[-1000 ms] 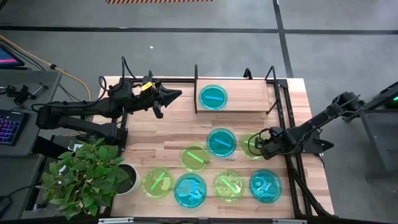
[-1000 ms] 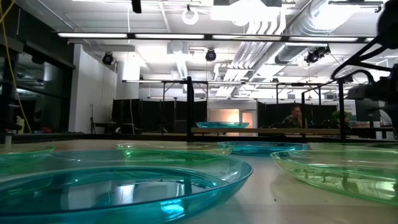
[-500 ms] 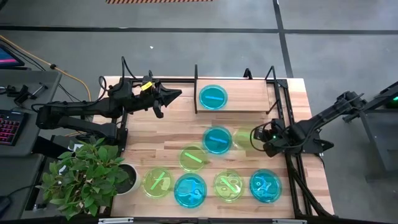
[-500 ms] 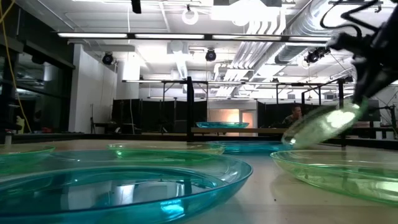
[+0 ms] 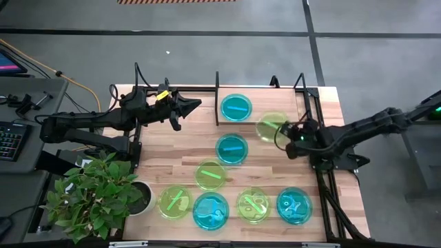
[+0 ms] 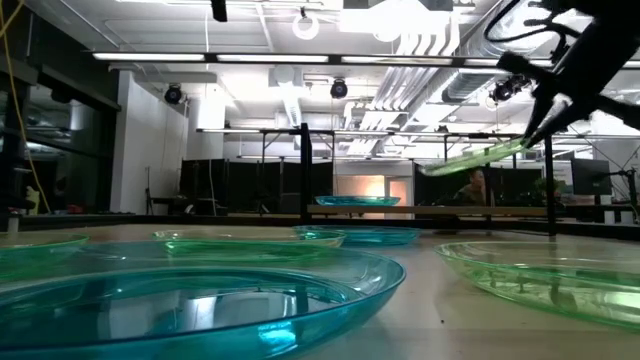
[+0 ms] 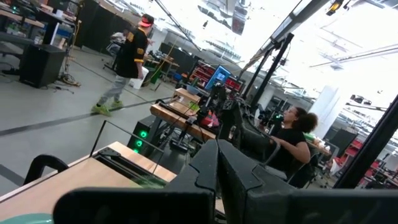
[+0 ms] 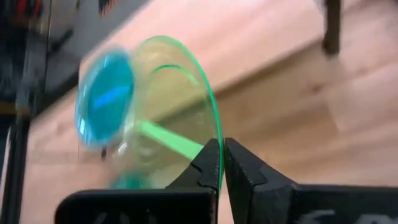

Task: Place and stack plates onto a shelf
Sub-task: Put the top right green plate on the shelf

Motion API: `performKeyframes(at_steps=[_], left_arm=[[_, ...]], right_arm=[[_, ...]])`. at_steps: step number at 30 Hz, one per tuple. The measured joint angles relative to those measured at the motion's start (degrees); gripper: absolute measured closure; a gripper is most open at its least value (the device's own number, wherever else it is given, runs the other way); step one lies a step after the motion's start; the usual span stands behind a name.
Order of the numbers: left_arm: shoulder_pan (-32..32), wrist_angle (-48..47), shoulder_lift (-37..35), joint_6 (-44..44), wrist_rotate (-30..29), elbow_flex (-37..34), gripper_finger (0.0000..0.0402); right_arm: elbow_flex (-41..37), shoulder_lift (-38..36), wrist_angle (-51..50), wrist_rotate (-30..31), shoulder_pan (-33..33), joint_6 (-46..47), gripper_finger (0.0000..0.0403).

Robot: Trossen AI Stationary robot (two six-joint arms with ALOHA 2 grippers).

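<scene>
My right gripper (image 5: 288, 131) is shut on a lime-green plate (image 5: 271, 126), held in the air at the near edge of the shelf's wood base board (image 5: 272, 103). One cyan plate (image 5: 236, 107) lies flat on that board between the black rods (image 5: 217, 89). Several more plates lie flat on the table: cyan (image 5: 232, 149), green (image 5: 210, 175), green (image 5: 174, 202), cyan (image 5: 211, 211), green (image 5: 253, 204), cyan (image 5: 294, 205). My left gripper (image 5: 198, 105) hangs shut left of the shelf, touching nothing. My right gripper pinches the green plate's rim (image 8: 211, 134) between its two fingers (image 8: 208, 163), on the side of the plate toward the table's right edge. The fingers come from the right, slanting down. The plate is lifted clear and tilted, its held edge higher (image 6: 505, 150).
A potted plant (image 5: 103, 193) stands at the table's near left corner. The shelf's upright posts (image 5: 303, 103) rise beside the held plate. Bare wood (image 5: 172, 148) lies between the left arm and the plates.
My right gripper has risen from the table with the green plate and gone toward the far edge and the shelf, rolling so that the plate tips. The cyan plate beside it has slid a little toward the left and far edges.
</scene>
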Motion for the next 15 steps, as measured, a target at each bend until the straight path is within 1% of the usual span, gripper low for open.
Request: performKeyframes(at_steps=[3, 6, 10, 15], left_arm=[[0.0, 0.0, 0.0, 0.0, 0.0, 0.0, 0.0402], [0.0, 0.0, 0.0, 0.0, 0.0, 0.0, 0.0401], [0.0, 0.0, 0.0, 0.0, 0.0, 0.0, 0.0401], [0.0, 0.0, 0.0, 0.0, 0.0, 0.0, 0.0402]], right_arm=[[-0.4, 2.6, 0.6, 1.9, -5.9, -0.1, 0.0403], [-0.4, 6.0, 1.7, 2.2, -11.0, -0.3, 0.0403], [-0.4, 10.4, 4.4, 3.1, -15.4, -0.3, 0.0403], [-0.4, 13.8, 10.1, 3.5, -19.2, -0.4, 0.0403]])
